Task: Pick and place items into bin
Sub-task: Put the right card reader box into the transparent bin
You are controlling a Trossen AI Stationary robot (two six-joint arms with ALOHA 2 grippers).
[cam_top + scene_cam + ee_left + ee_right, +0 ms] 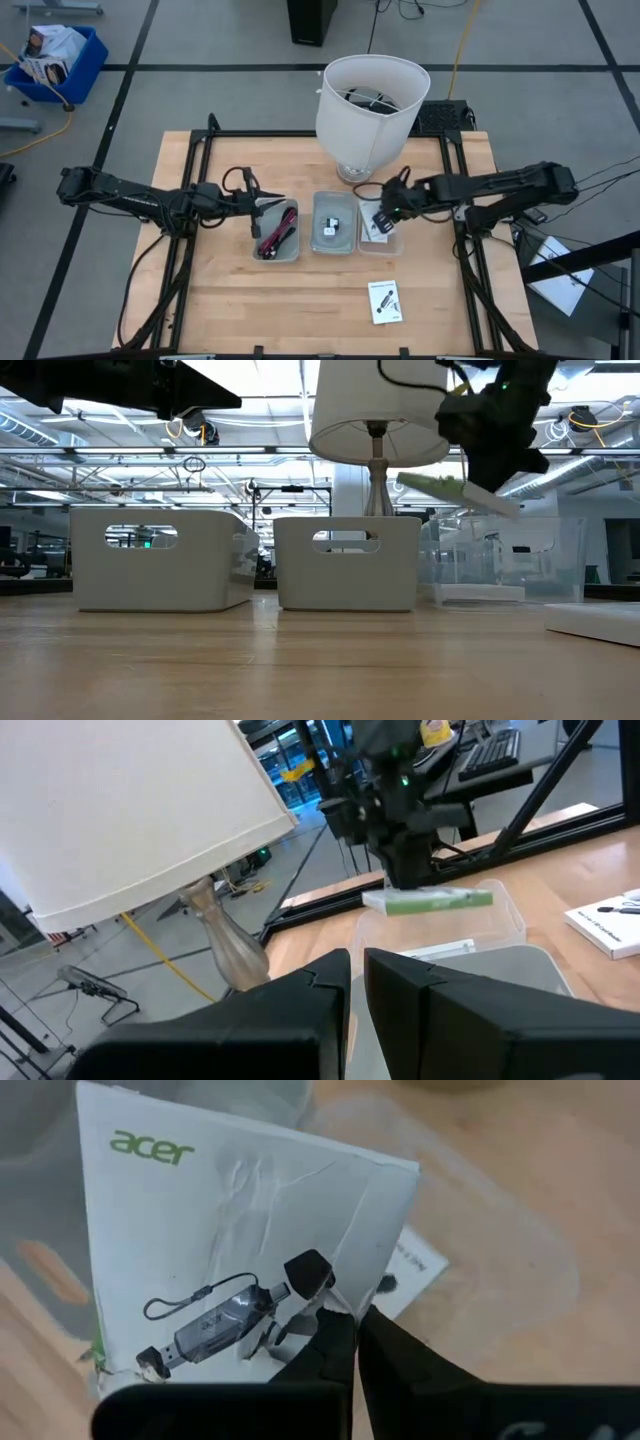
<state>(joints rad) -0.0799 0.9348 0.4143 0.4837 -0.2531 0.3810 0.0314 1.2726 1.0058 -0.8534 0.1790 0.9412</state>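
Note:
My right gripper [384, 214] is shut on a white card packet [230, 1230] printed with green lettering and a USB stick, above the clear bin [381, 240]. In the low view the packet [455, 490] hangs tilted over that bin [500, 555]. Another packet [418, 1260] lies flat inside it. A third packet [385, 301] rests flat on the table near the front edge. Black and dark-red cables [278, 238] lie in the left bin. A tiny black cube and white block [331, 229] sit in the middle bin. My left gripper [260, 205] is slightly open and holds nothing, above the left bin's far end. My right gripper pinches the packet between its two fingers at one edge [352, 1292], near a corner. The fingers [490, 455] come from above, slanting in from the table's right. The packet is lifted clear, tilted, its free end toward the middle bin.
A big white lampshade [370, 100] on a glass base stands just behind the bins, close to my right gripper. The white middle bin [347, 560] and left bin [160, 557] stand in a row with the clear one. Bare wood [300, 300] lies toward the near edge.

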